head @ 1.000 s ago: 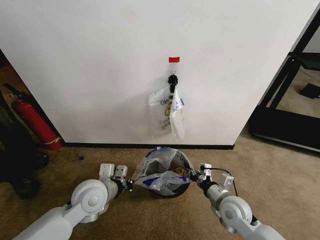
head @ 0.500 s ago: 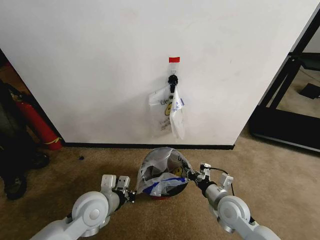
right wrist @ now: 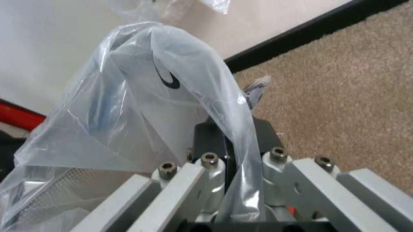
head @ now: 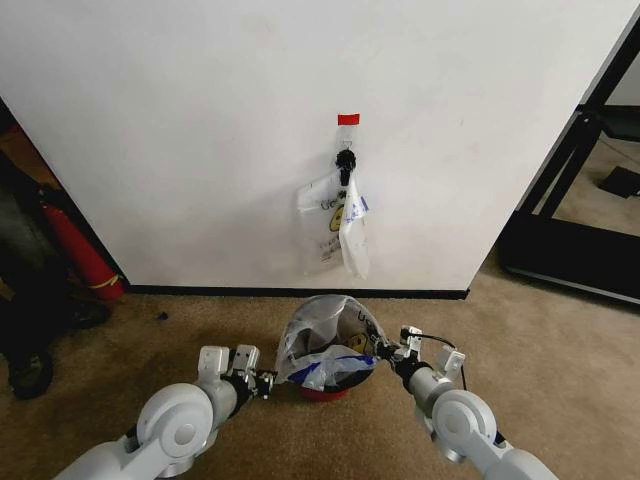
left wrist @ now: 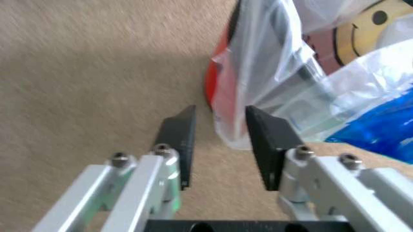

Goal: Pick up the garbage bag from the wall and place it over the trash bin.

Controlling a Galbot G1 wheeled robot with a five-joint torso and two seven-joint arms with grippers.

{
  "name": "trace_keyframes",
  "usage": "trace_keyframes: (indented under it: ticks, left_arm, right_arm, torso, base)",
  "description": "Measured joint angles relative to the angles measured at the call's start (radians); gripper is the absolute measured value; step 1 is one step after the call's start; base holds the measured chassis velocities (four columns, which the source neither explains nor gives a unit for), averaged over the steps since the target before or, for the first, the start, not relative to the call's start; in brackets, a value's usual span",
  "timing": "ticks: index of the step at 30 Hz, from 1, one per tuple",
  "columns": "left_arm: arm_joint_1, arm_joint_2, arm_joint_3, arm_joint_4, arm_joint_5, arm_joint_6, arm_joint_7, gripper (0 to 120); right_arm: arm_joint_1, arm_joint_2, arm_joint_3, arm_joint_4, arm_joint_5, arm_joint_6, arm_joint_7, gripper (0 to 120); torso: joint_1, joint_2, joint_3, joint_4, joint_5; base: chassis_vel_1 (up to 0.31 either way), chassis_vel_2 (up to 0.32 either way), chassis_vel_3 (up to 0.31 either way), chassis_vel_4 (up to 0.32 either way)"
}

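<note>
Mostly the trash bin (head: 327, 385) is hidden under the garbage bag (head: 322, 345) draped over it on the carpet below the wall (head: 200, 150), only its red base and some mesh showing. Right gripper (head: 392, 356) pinches the bag's edge; left gripper (left wrist: 219, 140) stands parted beside the plastic, gripping nothing. More bags (head: 338, 232) hang from the hook (head: 345, 160), a fire extinguisher (head: 72, 245) far left

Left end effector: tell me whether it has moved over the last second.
Yes. The left end effector has moved down-frame, away from the baseboard, and now sits open beside the garbage bag.
</note>
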Motion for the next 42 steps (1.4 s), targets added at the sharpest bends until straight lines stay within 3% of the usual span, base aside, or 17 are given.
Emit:
trace_keyframes:
  ticks: [7,11,12,13,15,17,27,32,42]
  left_arm:
    - [0.017,0.024,-0.018,-0.075,0.094,-0.029,0.011,62]
    - [0.013,0.067,0.014,-0.152,0.373,-0.093,0.182,80]
    - [0.013,0.067,0.014,-0.152,0.373,-0.093,0.182,80]
    - [0.000,0.088,0.040,-0.160,0.478,-0.114,0.247,84]
    - [-0.028,0.115,0.082,-0.180,0.563,-0.128,0.322,93]
    - [-0.043,0.126,0.112,-0.194,0.576,-0.132,0.371,98]
    - [-0.069,0.094,0.185,-0.173,0.540,-0.138,0.399,98]
    - [-0.083,0.083,0.218,-0.133,0.526,-0.126,0.383,85]
    - [-0.111,0.057,0.296,-0.059,0.560,-0.140,0.378,81]
  right_arm:
    - [-0.022,0.019,0.020,0.000,-0.006,0.003,0.013,1]
    - [-0.035,0.029,0.024,-0.001,-0.019,0.005,0.017,1]
    - [-0.035,0.029,0.024,-0.001,-0.019,0.005,0.017,1]
    - [-0.036,0.029,0.024,-0.001,-0.021,0.005,0.017,1]
    - [-0.037,0.029,0.024,-0.001,-0.025,0.005,0.019,1]
    - [-0.035,0.028,0.023,-0.001,-0.027,0.005,0.022,1]
    - [-0.026,0.033,0.009,-0.003,-0.035,0.003,0.022,1]
    - [-0.013,0.035,-0.003,-0.005,-0.035,0.000,0.026,1]
    - [0.003,0.041,-0.010,-0.005,-0.033,-0.004,0.037,1]
  torso:
    - [0.000,0.000,0.000,0.0000,0.0000]
    - [0.000,0.000,0.000,0.0000,0.0000]
    - [0.000,0.000,0.000,0.0000,0.0000]
    - [0.000,0.000,0.000,0.0001,0.0001]
    - [0.000,0.000,0.000,0.0000,0.0000]
    - [0.000,0.000,0.000,-0.0002,0.0002]
    - [0.000,0.000,0.000,0.0000,0.0000]
    - [0.000,0.000,0.000,0.0000,0.0001]
    - [0.000,0.000,0.000,0.0000,0.0000]
  base:
    - [0.000,0.000,0.000,0.000]
    - [0.000,0.000,0.000,0.000]
    - [0.000,0.000,0.000,0.000]
    - [0.000,0.000,0.000,0.000]
    - [0.000,0.000,0.000,0.000]
    - [0.000,0.000,0.000,0.000]
    - [0.000,0.000,0.000,0.000]
    - [0.000,0.000,0.000,0.000]
    - [0.000,0.000,0.000,0.000]
